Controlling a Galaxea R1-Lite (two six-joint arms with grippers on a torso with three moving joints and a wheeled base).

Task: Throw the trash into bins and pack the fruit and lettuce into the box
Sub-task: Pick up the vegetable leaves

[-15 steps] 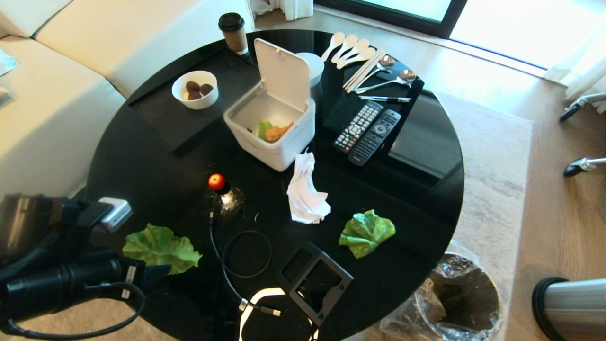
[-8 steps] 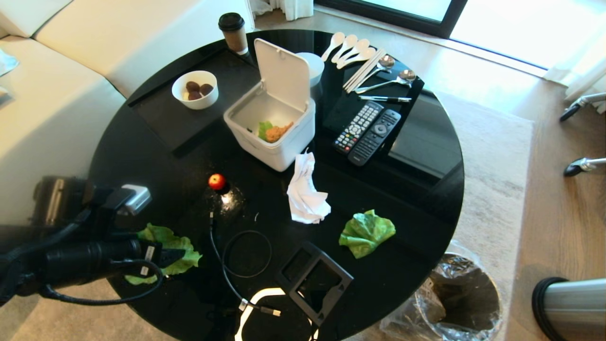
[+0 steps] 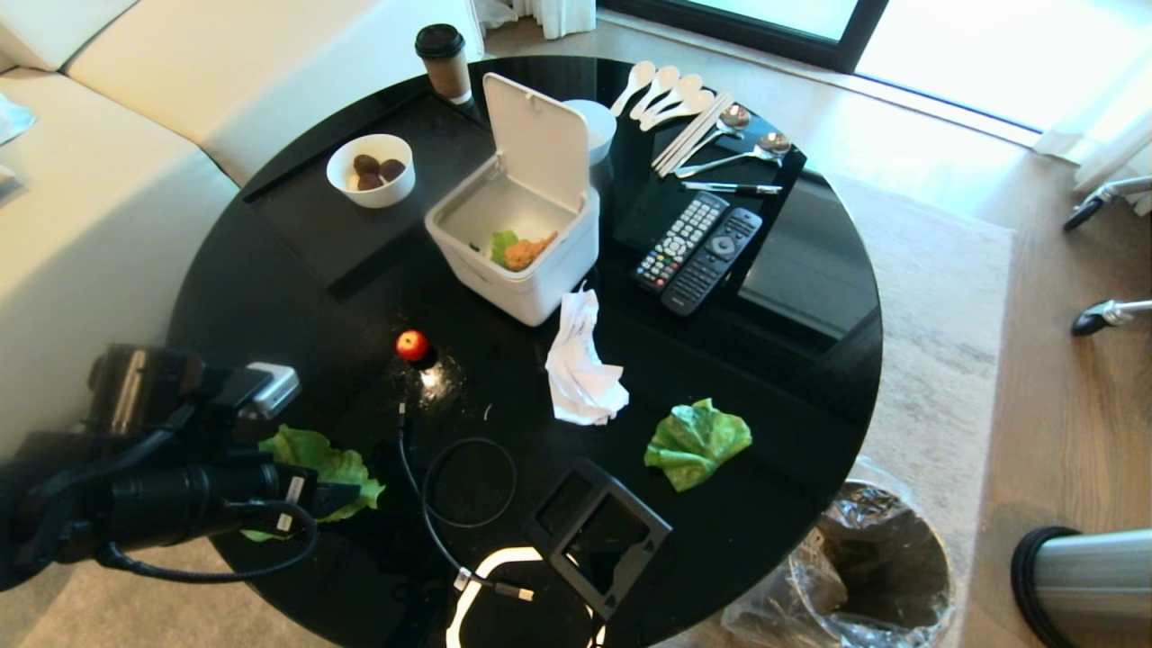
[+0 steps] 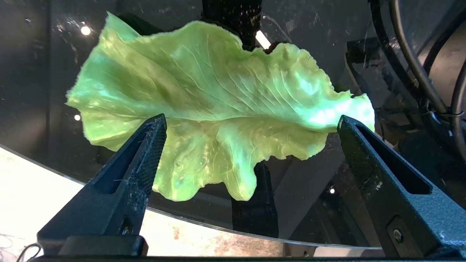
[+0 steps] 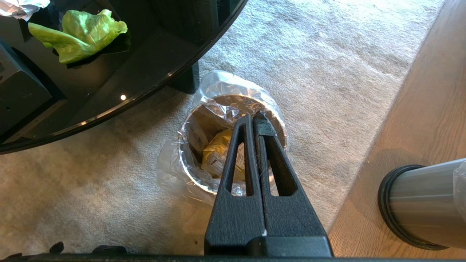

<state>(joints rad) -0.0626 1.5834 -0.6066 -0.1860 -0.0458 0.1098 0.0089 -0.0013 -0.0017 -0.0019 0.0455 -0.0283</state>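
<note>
Left end effector (image 4: 251,122) spread wide, poised over lettuce leaf (image 4: 218,105), angled down

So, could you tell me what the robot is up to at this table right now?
It is tidying the black table. The left gripper, fingers wide open, hangs over the lettuce leaf near the table's edge and has not gripped it. The right gripper is shut and empty short of the bin on the carpet, which holds a yellow wrapper. The white box stands open; a red apple, a tissue and a second lettuce leaf lie on the table.
</note>
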